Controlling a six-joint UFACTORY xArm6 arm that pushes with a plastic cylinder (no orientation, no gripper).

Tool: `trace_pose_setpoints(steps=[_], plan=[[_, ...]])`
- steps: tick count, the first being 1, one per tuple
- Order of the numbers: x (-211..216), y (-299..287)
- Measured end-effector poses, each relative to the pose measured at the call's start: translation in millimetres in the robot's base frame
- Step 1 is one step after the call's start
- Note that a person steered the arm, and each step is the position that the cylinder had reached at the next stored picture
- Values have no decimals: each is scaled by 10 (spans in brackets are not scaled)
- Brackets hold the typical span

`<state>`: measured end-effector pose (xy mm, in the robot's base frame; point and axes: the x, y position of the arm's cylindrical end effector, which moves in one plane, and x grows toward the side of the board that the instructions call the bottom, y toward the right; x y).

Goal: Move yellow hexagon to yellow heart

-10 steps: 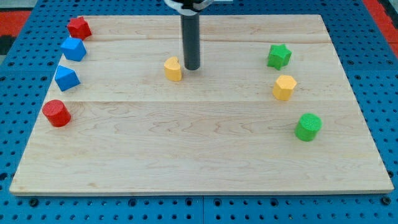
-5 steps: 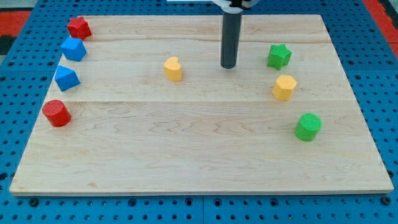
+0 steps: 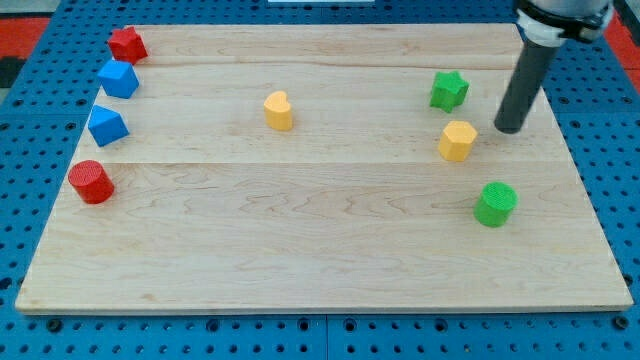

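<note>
The yellow hexagon (image 3: 457,140) sits on the wooden board at the view's right. The yellow heart (image 3: 278,110) stands left of the board's middle, far from the hexagon. My tip (image 3: 510,129) rests on the board just right of the yellow hexagon and slightly higher in the view, with a small gap between them. The dark rod rises toward the view's top right.
A green star (image 3: 449,90) lies above the hexagon and a green cylinder (image 3: 495,204) below it. At the left edge stand a red star (image 3: 127,44), two blue blocks (image 3: 118,78) (image 3: 106,125) and a red cylinder (image 3: 91,182).
My tip has moved from beside the yellow heart across the board to the right, ending just right of the yellow hexagon. No block has moved.
</note>
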<state>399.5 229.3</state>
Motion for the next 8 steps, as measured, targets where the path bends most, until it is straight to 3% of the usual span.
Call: trace_pose_setpoints(steps=[3, 6, 8], plan=[[314, -384], [-75, -715], [-116, -986]])
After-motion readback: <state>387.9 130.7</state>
